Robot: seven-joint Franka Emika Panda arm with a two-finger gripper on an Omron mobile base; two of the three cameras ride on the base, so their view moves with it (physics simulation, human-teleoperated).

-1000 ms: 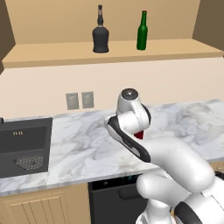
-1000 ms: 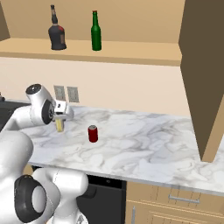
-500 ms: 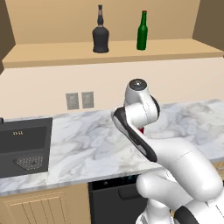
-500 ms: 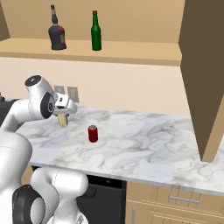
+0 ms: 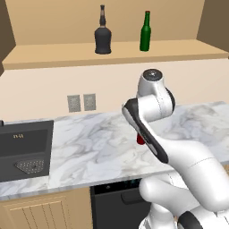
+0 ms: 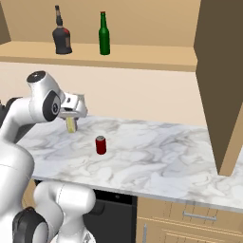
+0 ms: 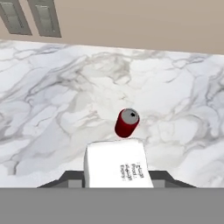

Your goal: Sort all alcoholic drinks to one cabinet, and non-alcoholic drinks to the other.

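My gripper (image 6: 71, 116) is shut on the small white carton (image 7: 117, 164), which hangs above the marble counter (image 6: 156, 161) as a pale carton (image 6: 71, 125) in the right base view. The red can (image 7: 127, 123) stands on the counter just beyond it, also the red can (image 6: 100, 144), and half hidden by my arm as the can (image 5: 140, 139). On the open wall cabinet's shelf (image 5: 53, 56) stand the black round-bellied bottle (image 5: 103, 33) and the green bottle (image 5: 145, 32). Both show again as the black bottle (image 6: 61, 34) and green bottle (image 6: 104, 34).
A dark sink (image 5: 24, 147) lies at the counter's left end. Two wall outlets (image 5: 82, 102) sit on the backsplash. An open cabinet door (image 6: 220, 80) juts out on the right, above the counter's right end. A dark appliance front (image 6: 111, 213) is below the counter.
My arm has risen and carried the carton slightly up and to the right, above the counter. The can and both bottles have stayed put.
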